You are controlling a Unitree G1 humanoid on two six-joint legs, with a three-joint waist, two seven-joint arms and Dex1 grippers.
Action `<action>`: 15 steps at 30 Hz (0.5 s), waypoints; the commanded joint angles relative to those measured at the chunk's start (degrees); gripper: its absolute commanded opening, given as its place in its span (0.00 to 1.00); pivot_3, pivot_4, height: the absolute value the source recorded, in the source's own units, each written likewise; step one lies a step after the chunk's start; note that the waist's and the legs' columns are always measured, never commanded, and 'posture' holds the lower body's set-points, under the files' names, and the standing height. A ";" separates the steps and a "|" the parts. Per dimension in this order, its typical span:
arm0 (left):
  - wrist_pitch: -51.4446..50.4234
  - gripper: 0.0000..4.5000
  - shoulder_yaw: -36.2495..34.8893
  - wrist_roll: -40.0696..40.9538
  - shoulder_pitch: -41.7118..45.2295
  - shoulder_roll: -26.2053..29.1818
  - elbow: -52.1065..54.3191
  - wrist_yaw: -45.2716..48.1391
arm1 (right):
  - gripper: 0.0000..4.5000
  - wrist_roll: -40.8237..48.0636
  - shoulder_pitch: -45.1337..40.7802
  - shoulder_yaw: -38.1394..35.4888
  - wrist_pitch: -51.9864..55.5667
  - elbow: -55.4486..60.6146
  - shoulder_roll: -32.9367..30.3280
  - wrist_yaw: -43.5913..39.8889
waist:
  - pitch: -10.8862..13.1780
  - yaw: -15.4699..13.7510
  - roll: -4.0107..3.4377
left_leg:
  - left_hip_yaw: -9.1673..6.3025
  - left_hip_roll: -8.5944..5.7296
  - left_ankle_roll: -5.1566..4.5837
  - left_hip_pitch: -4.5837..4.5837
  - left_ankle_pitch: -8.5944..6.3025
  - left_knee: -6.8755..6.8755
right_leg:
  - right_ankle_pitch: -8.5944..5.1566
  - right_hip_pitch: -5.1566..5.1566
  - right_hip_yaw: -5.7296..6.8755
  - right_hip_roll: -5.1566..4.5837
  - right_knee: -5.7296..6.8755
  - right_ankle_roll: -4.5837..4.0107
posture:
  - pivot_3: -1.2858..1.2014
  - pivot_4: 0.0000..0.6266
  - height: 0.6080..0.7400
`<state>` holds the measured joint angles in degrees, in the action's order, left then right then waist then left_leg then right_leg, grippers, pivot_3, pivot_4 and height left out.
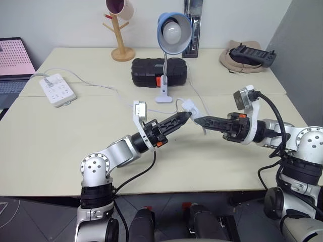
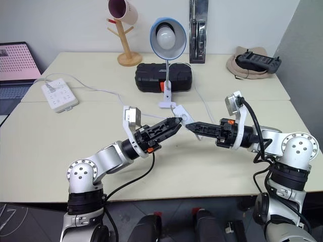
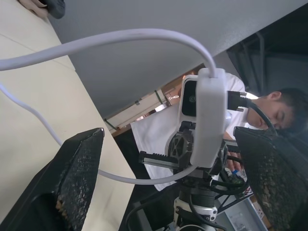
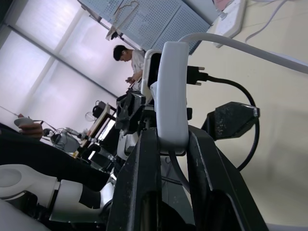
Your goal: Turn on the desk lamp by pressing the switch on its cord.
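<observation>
Right hand (image 1: 198, 120) reaches in from 3 o'clock, fingers clamped on the switch (image 1: 191, 106), which sits lifted off the bench (image 1: 60, 146) near the centre of the head view; in the right wrist view the switch (image 4: 172, 91) stands upright between the two black fingers (image 4: 139, 183), pinched at its lower end. Left hand (image 1: 185, 117) comes in from 8 o'clock, fingers spread wide, tips just beside the switch and not closed on it; in the left wrist view the switch (image 3: 209, 120) hangs in the gap between the two fingers (image 3: 77, 168), touching neither. The cord (image 1: 113, 92) runs from the switch toward 10 o'clock to the white power strip (image 1: 57, 89) at the bench's left side, and a second length leads to the desk lamp (image 1: 173, 31), whose white base (image 1: 163, 97) stands just behind the switch at 12 o'clock. Lamp shade faces the camera, bulb (image 1: 172, 31) showing white; cannot tell whether it is lit. Black case (image 1: 159, 72) lies behind the lamp stem, wooden mug tree (image 1: 121, 30) at 11 o'clock, laptop (image 1: 14, 65) off the far left edge, a black controller (image 1: 251, 54) at 1 o'clock. A person (image 4: 129, 60) is seen in the background of the right wrist view.
</observation>
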<state>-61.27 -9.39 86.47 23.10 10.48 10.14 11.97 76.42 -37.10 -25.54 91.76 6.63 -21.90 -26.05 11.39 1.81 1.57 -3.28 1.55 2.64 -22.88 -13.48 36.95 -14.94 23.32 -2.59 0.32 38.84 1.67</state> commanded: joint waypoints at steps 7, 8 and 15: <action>2.33 1.00 0.28 2.73 0.92 -0.76 1.27 -0.03 | 0.08 7.76 0.93 2.49 -3.53 0.58 -2.33 3.30 | 0.00 0.01 0.00 | -0.01 0.01 0.00 -0.05 0.00 -0.04 | 0.00 0.00 0.01 0.01 -0.13 0.00 | 0.52 0.24 1.00; 2.41 1.00 0.25 3.27 1.14 -0.73 1.40 -0.27 | 0.08 8.27 1.16 2.79 -3.93 0.64 -2.56 3.57 | 0.00 0.01 0.00 | 0.00 0.01 0.00 -0.06 0.00 -0.04 | 0.00 0.00 0.01 0.00 -0.15 0.01 | 0.52 0.24 1.00; 2.90 1.00 0.81 6.12 2.18 -0.58 1.96 -2.69 | 0.08 11.73 2.25 5.04 -7.03 0.39 -4.51 5.39 | 0.00 0.00 0.00 | 0.00 0.01 -0.01 -0.08 -0.01 -0.08 | 0.00 0.00 0.01 0.00 -0.24 0.02 | 0.52 0.24 1.00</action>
<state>-59.24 -9.08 90.50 24.15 9.92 10.24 9.78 84.79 -34.74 -20.51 86.64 6.38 -25.27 -20.92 11.40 1.81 1.57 -3.29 1.57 2.63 -22.96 -13.49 36.87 -14.94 23.33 -2.58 0.32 38.60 1.69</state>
